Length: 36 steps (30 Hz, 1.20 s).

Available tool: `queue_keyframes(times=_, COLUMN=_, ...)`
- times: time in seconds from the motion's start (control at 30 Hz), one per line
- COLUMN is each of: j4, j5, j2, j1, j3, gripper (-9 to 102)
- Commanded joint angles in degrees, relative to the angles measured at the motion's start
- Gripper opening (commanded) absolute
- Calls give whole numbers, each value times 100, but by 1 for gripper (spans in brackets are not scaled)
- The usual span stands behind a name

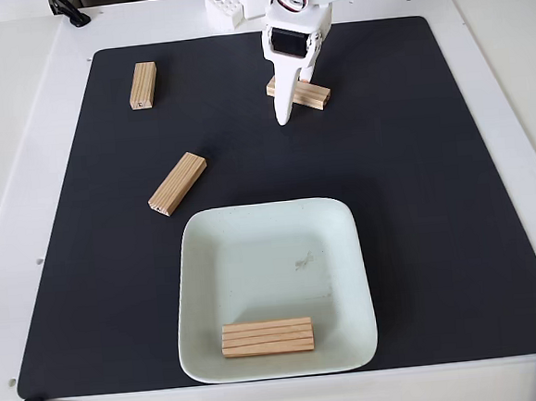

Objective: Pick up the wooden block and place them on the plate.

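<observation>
gripper [285, 116] over grooved wooden block [312, 94] near mat's [435, 197] far edge, jaw state unclear | one block [268, 337] on plate [339, 223] | light, stiff: pinch across narrow sides

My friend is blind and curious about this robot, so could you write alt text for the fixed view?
A white robot arm's gripper reaches down over a wooden block at the far side of a black mat. One block already lies on the pale square plate near the front, and two more blocks lie on the mat to the left.
</observation>
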Motion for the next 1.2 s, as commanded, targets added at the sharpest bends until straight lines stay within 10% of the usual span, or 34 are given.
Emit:
queue_keyframes(times=0.0, j4=-26, j5=-9, j2=18, j1=-35, j3=-35, gripper=23)
queue_keyframes(times=0.17, j4=-26, j5=62, j2=18, j1=-9, j3=-26, gripper=-2)
queue_keyframes(times=1.17, j4=-35, j5=-598, j2=2593, j1=-35, j3=-237, gripper=0)
